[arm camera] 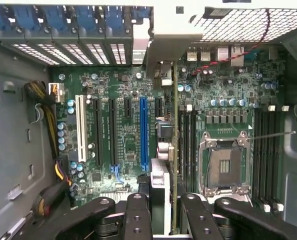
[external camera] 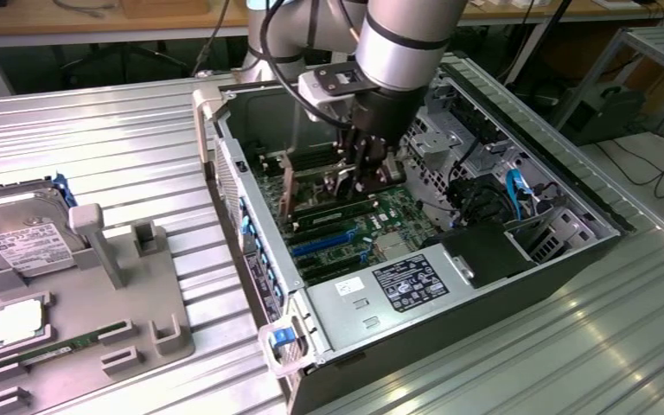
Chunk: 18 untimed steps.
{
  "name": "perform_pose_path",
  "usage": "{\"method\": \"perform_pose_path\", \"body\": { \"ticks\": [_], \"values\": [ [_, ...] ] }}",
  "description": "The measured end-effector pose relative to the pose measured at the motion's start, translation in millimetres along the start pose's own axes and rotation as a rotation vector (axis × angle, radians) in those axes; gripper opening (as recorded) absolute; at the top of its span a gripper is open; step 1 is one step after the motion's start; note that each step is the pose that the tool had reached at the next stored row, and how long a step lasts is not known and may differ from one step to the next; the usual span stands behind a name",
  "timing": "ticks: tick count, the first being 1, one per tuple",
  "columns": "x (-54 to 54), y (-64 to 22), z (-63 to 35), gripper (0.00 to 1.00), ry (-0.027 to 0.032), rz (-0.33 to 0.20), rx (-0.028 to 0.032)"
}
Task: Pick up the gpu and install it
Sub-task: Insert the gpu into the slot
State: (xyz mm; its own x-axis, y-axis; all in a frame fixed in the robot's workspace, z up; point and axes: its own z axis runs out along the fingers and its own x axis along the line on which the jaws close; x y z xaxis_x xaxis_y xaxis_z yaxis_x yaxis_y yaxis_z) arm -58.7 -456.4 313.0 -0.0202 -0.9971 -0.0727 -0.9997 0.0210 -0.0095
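My gripper [external camera: 361, 180] reaches down inside the open computer case [external camera: 222, 130], just above the green motherboard [external camera: 361, 229]. In the wrist view the gripper [arm camera: 167, 220] is shut on the gpu [arm camera: 163, 190], which I see edge-on as a thin card running away from the fingers [arm camera: 138, 217] toward the rear slot openings. Its pale metal bracket [arm camera: 176, 30] sits at the far end by the case's back wall. The card stands upright between the long blue slot [arm camera: 143, 132] and the memory slots [arm camera: 184, 140]. Whether it is seated in a slot I cannot tell.
Black expansion slots [arm camera: 96, 132] and a white one [arm camera: 81, 130] lie beside the blue slot. The CPU socket [arm camera: 223, 167] and a cable bundle [arm camera: 48, 115] flank the board. Outside the case, a grey fixture [external camera: 136, 294] holds a hard drive [external camera: 27, 242] and a green memory stick [external camera: 73, 346].
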Motion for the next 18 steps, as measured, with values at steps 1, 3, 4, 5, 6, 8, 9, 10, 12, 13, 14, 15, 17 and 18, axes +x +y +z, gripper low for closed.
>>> {"method": "perform_pose_path", "body": {
  "ticks": [1, 3, 4, 5, 6, 8, 9, 10, 12, 13, 14, 15, 17, 18],
  "values": [
    [0.1, 0.7, 1.2, 0.28, 0.0, 0.0, -0.0009],
    [0.4, 1.8, 3.9, 0.28, 0.0001, 0.0, -0.0032],
    [0.7, 2.0, 5.5, 0.28, 0.0, 0.0, -0.0044],
    [1.0, 2.1, 7.4, 0.28, 0.0001, 0.0, -0.0052],
    [1.1, 2.1, 9.4, 0.28, 0.0001, 0.0, -0.0058],
    [1.5, 2.3, 14.8, 0.28, 0.0002, 0.0, -0.0066],
    [1.7, 2.6, 17.5, 0.28, 0.0002, 0.0, -0.0068],
    [1.8, 3.6, 19.2, 0.28, 0.0002, 0.0, -0.007],
    [2.1, 5.4, 22.1, 0.28, 0.0002, -0.002, -0.0071],
    [2.2, 5.5, 23.8, 0.28, 0.0001, -0.002, -0.0072],
    [2.4, 5.6, 25.7, 0.28, 0.0001, -0.003, -0.0073],
    [2.7, 5.6, 27.5, 0.28, 0.0002, -0.003, -0.0076],
    [3.5, 5.7, 31.0, 0.28, 0.0002, -0.003, -0.008],
    [4.0, 5.6, 32.9, 0.28, 0.0002, -0.003, -0.0084]
  ]
}}
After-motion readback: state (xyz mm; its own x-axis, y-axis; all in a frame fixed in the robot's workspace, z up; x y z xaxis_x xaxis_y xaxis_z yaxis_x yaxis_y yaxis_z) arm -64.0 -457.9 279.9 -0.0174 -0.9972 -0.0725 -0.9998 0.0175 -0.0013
